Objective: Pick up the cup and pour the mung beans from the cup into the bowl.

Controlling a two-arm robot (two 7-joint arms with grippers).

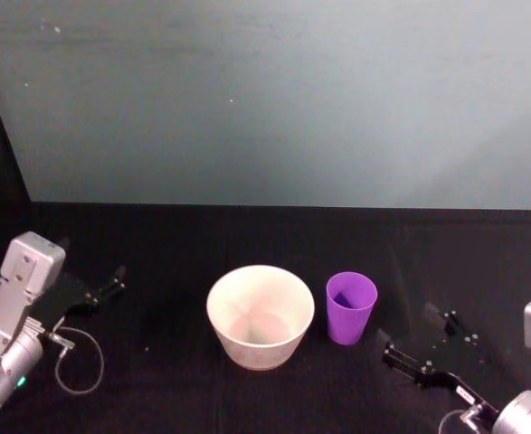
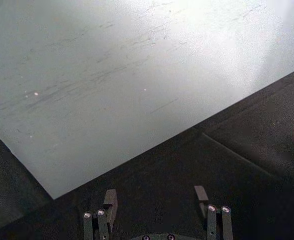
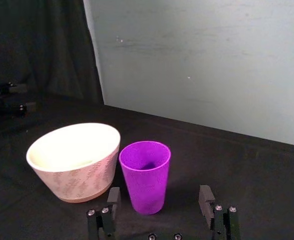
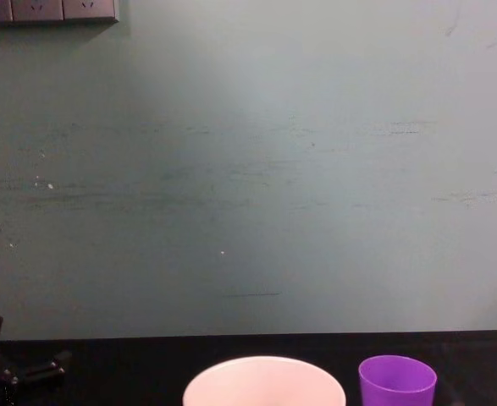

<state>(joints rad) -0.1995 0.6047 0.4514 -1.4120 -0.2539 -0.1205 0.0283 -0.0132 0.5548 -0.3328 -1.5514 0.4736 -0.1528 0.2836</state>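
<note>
No lettering, label, brand mark or number could be read anywhere on the table or the wall behind it. The bowl (image 3: 81,175) bore only a faint repeating pattern on its outer wall, and the cup (image 3: 145,182) just beside it was plain purple. The grey wall plates (image 4: 38,8) high above and to the left of the bowl showed marks too small to make out.
</note>
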